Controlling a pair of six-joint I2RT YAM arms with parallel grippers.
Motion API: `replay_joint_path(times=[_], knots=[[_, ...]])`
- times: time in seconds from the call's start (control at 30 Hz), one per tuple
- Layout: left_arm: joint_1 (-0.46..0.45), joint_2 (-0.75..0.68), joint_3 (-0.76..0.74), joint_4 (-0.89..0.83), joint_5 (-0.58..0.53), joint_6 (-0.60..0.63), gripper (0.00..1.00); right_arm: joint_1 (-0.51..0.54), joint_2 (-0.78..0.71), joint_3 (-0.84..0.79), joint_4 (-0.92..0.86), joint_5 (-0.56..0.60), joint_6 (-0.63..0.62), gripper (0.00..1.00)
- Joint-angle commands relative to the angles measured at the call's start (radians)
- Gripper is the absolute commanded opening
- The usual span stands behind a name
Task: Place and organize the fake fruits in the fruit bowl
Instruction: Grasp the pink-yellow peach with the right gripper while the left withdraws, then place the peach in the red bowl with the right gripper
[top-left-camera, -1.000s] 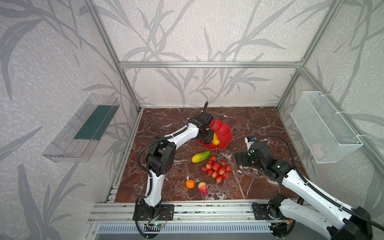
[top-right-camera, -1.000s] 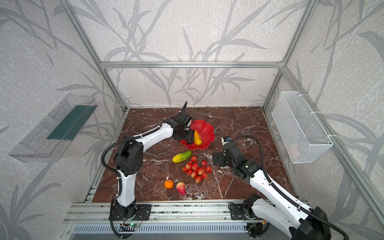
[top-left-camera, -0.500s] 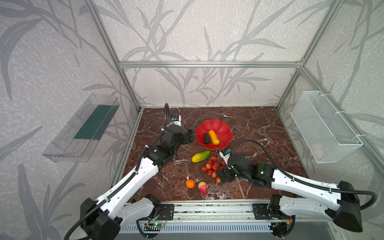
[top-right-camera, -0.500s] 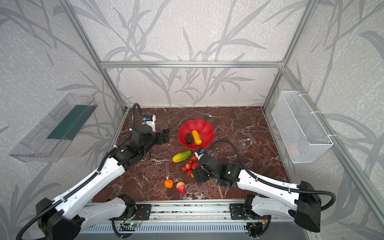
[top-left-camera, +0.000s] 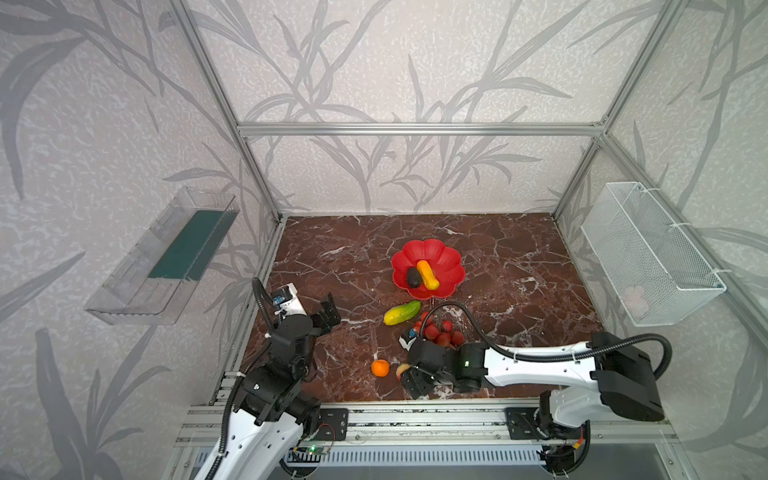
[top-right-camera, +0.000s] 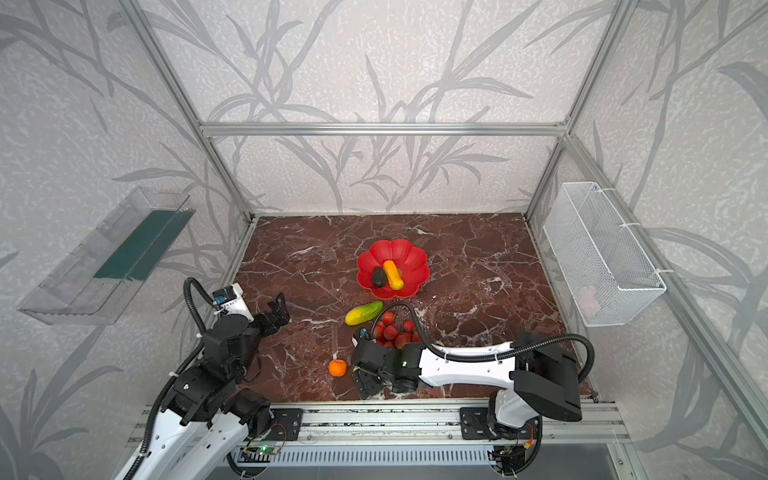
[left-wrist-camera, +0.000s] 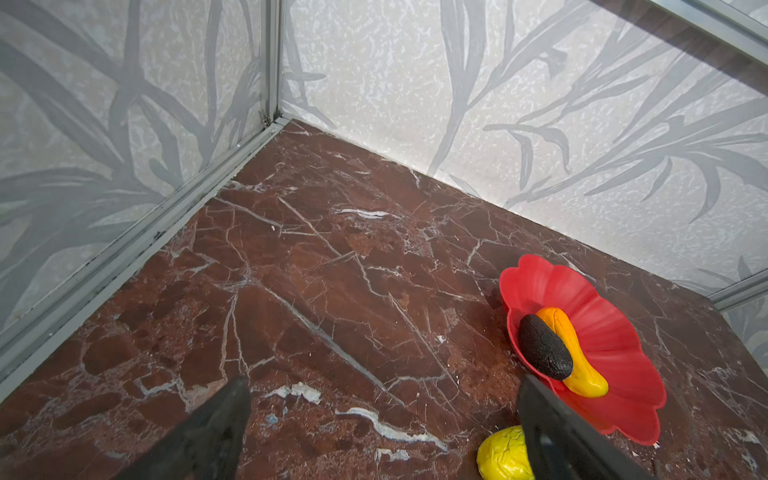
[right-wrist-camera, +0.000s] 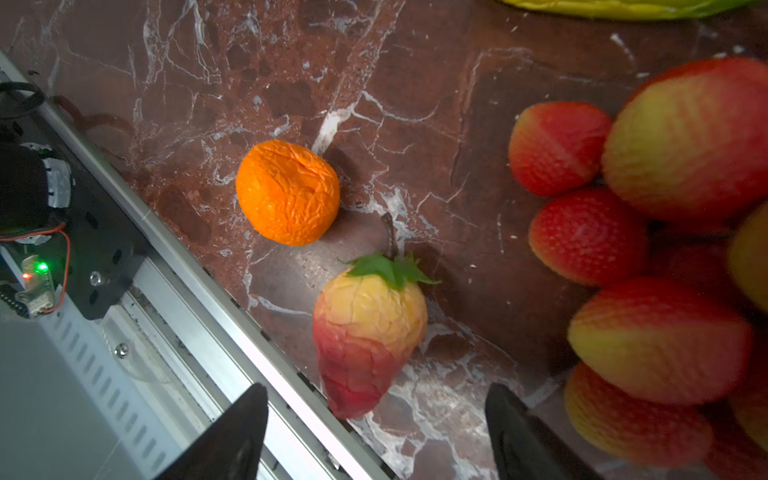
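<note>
Lining up on the pink-red peach (right-wrist-camera: 368, 336), the right gripper (right-wrist-camera: 374, 395) is running a risk, I'd say. The fruit is lying right by the front rail (right-wrist-camera: 187, 282), tapered end toward the jaws, so one finger may be heading for metal instead of marble. A squeeze on that narrow tip could send the peach squirting out and rolling. The cluster of red berries (right-wrist-camera: 590, 237) is crowding the other finger and could get snagged, while the small orange (right-wrist-camera: 286, 193) is sitting just beside the peach, easy to knock away.

The right jaws are standing apart with only the peach's tip between them. They are gripping nothing, and no contact is showing.

The left gripper (top-left-camera: 328, 311) is gaping wide and empty over bare marble.

The dark avocado (top-left-camera: 412, 277) and yellow-orange oblong (top-left-camera: 428, 275) are resting in the fruit bowl (top-left-camera: 453, 257). The yellow-green mango (top-left-camera: 401, 313) is waiting just outside it.
</note>
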Motion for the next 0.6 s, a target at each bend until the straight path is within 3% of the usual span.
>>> replay_joint_path(times=[0.0,0.23,0.33,0.43,0.57], knots=[[0.004,0.003,-0.01,-0.063,-0.019,-0.05,1.0,0.007,0.05,0.033,0.036,-0.007,0.029,0.8],[0.005,0.012,-0.01,-0.075,-0.018,-0.06,1.0,0.007,0.136,0.067,0.061,-0.017,0.018,0.69],[0.006,0.011,-0.012,-0.078,-0.018,-0.063,1.0,0.008,0.147,0.088,0.058,-0.029,0.014,0.56],[0.006,0.011,-0.015,-0.084,-0.015,-0.064,1.0,0.007,0.113,0.103,0.032,-0.005,0.01,0.45],[0.006,0.007,-0.022,-0.146,0.004,-0.109,1.0,-0.023,-0.003,0.127,-0.021,0.082,-0.05,0.4]])
